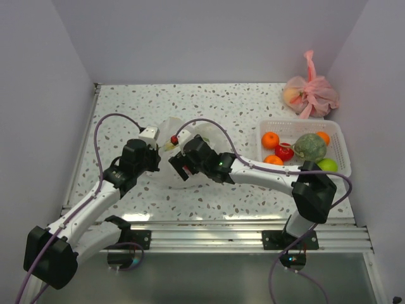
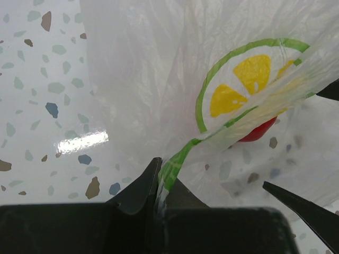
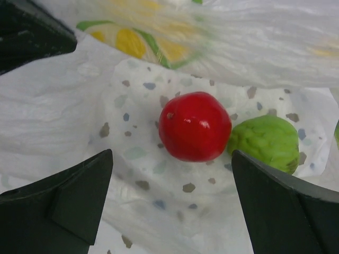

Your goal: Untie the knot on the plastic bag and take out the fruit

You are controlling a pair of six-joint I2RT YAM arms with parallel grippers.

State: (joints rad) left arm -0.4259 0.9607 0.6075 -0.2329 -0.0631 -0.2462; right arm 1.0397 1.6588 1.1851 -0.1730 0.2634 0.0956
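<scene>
Left gripper (image 2: 160,170) was clamped shut on a fold of the plastic bag (image 2: 143,79), which lay near the middle of the worktop (image 1: 126,107). Right gripper (image 3: 172,156) stood wide apart, facing into the opened bag and holding nothing.

Bag contents, seen between the right jaws: 1 red fruit (image 3: 194,126) and 1 green fruit (image 3: 267,143), touching each other and lying on the lower plastic layer.

White basket (image 1: 294,123) by the right edge held 6 pieces:
- 3 oranges (image 1: 270,139)
- 1 small red piece (image 1: 284,152)
- 1 bright green piece (image 1: 328,165)
- 1 larger dull green lumpy piece (image 1: 310,147)

Pink bag (image 1: 310,94), tied, sat in the far right corner with fruit inside. Count not readable.
</scene>
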